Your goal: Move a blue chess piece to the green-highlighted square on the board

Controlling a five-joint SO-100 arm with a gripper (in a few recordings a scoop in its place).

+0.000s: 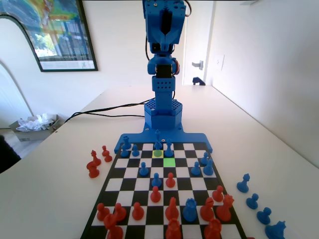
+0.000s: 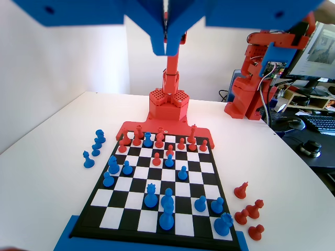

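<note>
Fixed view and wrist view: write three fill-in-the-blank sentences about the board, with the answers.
1. In the fixed view, the number of pieces standing on the green-highlighted square is ___.
2. In the wrist view, the gripper hangs high above the board with its fingers ___.
3. In the fixed view, the loose pieces off the board at the picture's left are coloured ___.

Missing words: zero; shut; red.
</note>
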